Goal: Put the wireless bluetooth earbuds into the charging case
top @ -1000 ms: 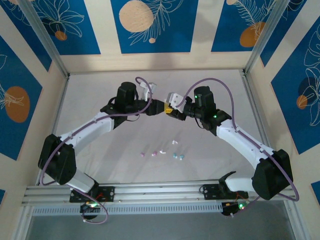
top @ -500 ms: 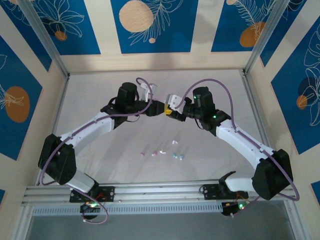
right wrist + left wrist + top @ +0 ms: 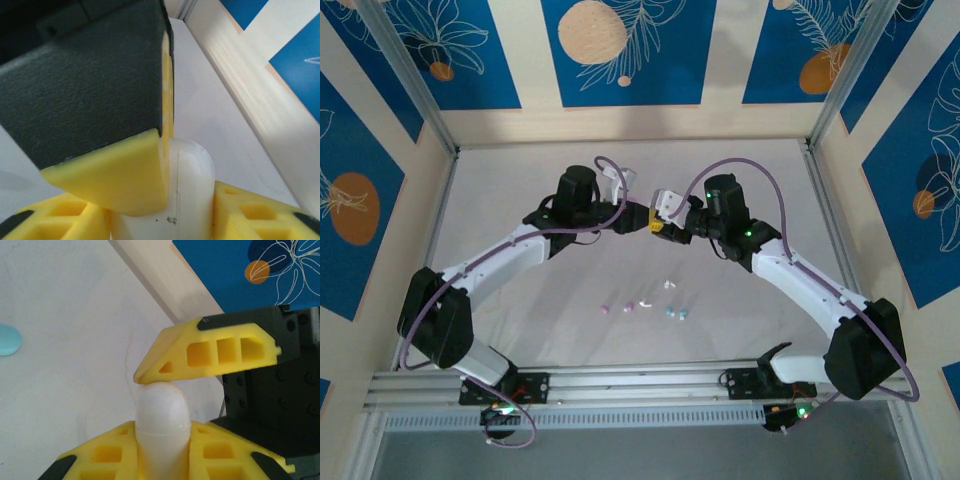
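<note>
Scanning from the left edge: open bench (image 3: 490, 200) lies between the left wall post and the left arm (image 3: 490, 265). The arm rises from the near rail (image 3: 640, 378) and bends in toward the middle.

The left pincer (image 3: 645, 215) meets the right pincer (image 3: 663, 222) tip to tip, well apart from all 4 bench edges.

Left wrist view:
- The left pincer's 2 yellow fingers (image 3: 102, 457) are closed on the white case (image 3: 162, 422).
- The case stands between them with a seam line across it.
- A yellow finger (image 3: 215, 352) of the right pincer lies across the top, its tip touching the case's rounded end.
- A teal rounded object (image 3: 7, 340) lies on the bench at the left border, cut by the frame and well apart from the case.

Right wrist view:
- The case (image 3: 192, 190) sits between the right pincer's 2 fingers (image 3: 260, 212).
- The right-hand finger is against the case.
- The other is partly hidden behind the left pincer's finger (image 3: 110, 185), so I cannot tell whether the right pincer clamps the case or only brackets it.

Nearer the rail, inside the arch of the 2 arms, 6 earbuds (image 3: 628, 306) lie loose in a rough row: pink at left, white in the middle, teal at right. All are outside the case, well apart from both pincers, and near the rail without touching it.

Open bench flanks the row and runs behind the pincers to the back wall.

The right arm (image 3: 800, 280) descends to its base by the right post, with a strip of open bench between it and the right wall.
</note>
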{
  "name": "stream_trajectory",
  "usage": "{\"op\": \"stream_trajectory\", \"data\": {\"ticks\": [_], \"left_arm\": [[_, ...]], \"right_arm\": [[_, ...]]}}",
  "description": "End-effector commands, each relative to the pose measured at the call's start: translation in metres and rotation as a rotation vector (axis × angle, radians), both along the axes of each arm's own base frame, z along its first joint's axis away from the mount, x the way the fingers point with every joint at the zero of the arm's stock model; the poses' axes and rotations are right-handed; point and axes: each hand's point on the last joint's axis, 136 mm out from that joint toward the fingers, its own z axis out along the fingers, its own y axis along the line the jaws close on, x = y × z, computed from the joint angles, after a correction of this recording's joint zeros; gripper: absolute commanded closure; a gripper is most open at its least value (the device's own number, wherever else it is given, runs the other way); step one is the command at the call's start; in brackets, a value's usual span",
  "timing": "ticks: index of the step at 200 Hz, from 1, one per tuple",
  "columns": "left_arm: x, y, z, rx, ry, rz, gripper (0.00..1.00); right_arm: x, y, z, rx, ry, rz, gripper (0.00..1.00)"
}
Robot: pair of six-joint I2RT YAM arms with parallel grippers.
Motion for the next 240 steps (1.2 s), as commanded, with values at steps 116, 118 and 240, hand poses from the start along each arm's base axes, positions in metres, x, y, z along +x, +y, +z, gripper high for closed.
{"op": "stream_trajectory", "data": {"ticks": [116, 118, 240], "left_arm": [[-0.024, 0.037, 0.110, -0.448, -0.780, 0.078, 1.00], [-0.024, 0.037, 0.111, -0.450, -0.782, 0.078, 1.00], [-0.033, 0.030, 0.118, -0.468, -0.758, 0.012, 1.00]], "right_arm": [[-0.052, -0.029, 0.113, 0.598, 0.983, 0.040, 0.34], [-0.052, -0.029, 0.112, 0.594, 0.984, 0.038, 0.34], [-0.025, -0.008, 0.107, 0.566, 1.016, 0.000, 0.36]]}}
